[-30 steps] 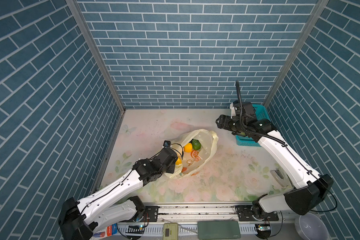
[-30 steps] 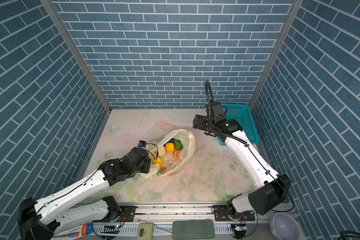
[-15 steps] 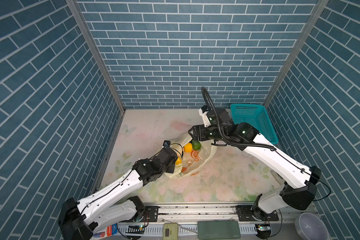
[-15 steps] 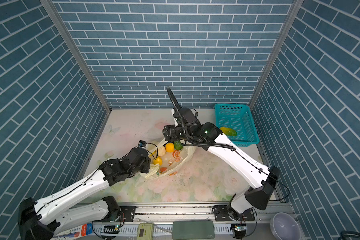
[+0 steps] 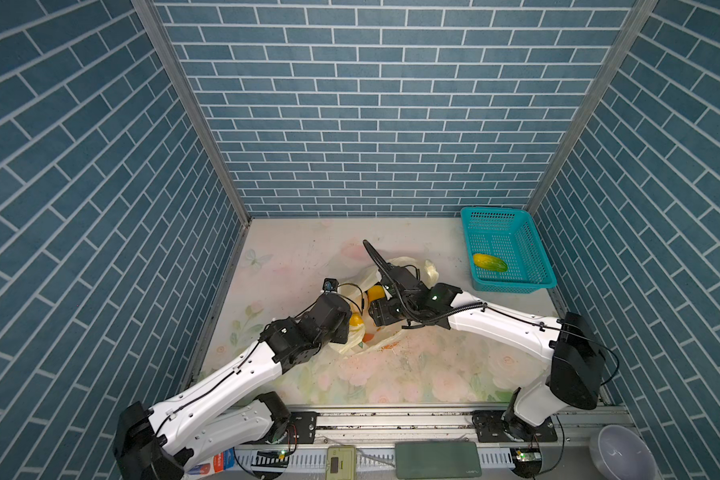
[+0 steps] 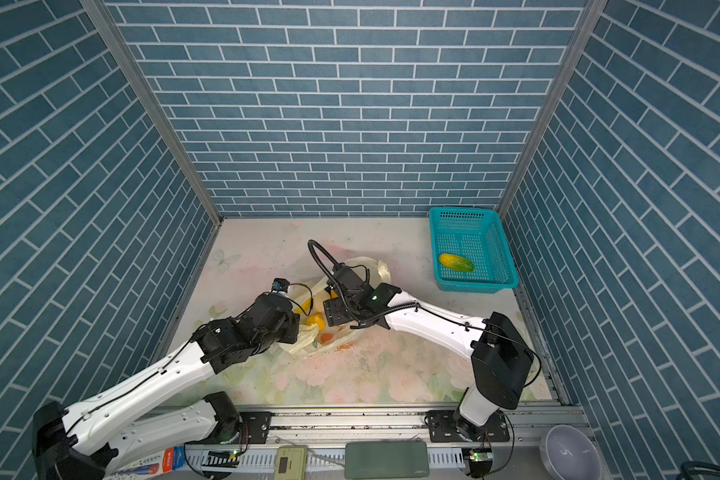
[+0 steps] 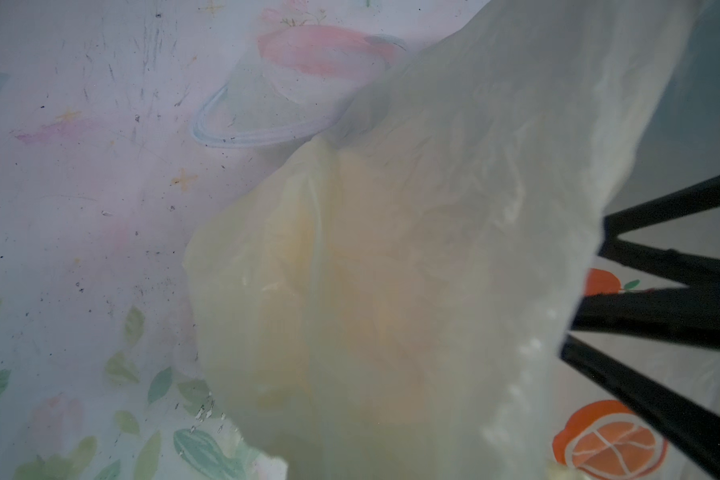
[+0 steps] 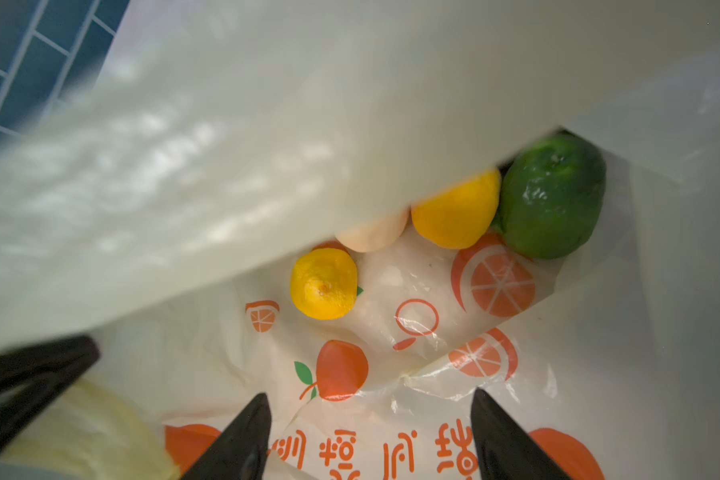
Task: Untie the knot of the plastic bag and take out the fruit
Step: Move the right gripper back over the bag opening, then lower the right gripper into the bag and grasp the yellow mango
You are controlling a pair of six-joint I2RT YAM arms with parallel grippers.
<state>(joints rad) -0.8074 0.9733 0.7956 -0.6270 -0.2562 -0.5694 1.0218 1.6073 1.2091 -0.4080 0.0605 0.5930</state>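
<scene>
I see the table [image 5: 433, 374], covered in a pale floral print, carrying the plastic bag [image 5: 352, 345] near its middle. The teal basket [image 5: 512, 285] sits in its far right corner.

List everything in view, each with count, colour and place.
plastic bag: one, pale yellow with orange fruit prints, mid-table, mouth open
lemons: two, yellow, inside the bag
lime: one, green, inside the bag beside a lemon
cream-white fruit: one, mostly hidden under the bag's flap
long fruit: one, yellow-green, in the basket
basket: one, teal, far right corner of the table
table: one, pale floral cover
bowl: one, pale grey, off the table, near right
left gripper: black, shut on the bag's edge
right gripper: black, open, empty, at the bag's mouth
</scene>
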